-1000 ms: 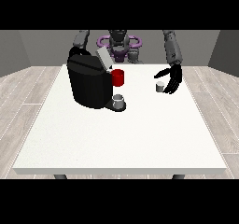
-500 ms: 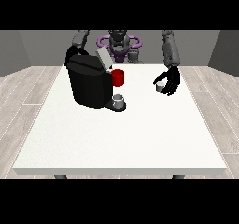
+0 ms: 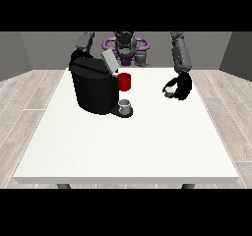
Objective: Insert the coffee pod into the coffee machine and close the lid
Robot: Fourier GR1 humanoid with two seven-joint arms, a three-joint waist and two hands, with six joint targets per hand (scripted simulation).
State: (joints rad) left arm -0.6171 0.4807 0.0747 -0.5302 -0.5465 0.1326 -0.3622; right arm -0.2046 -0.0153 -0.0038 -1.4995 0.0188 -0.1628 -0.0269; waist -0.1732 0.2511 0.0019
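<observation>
White table lies bare up front, then the black coffee machine with lid up and a small grey cup, and near the right edge the hand at the view's right curls round the coffee pod.

A large white desk stands on a light wood-plank floor. A small grey cup sits on it, below a red part.
</observation>
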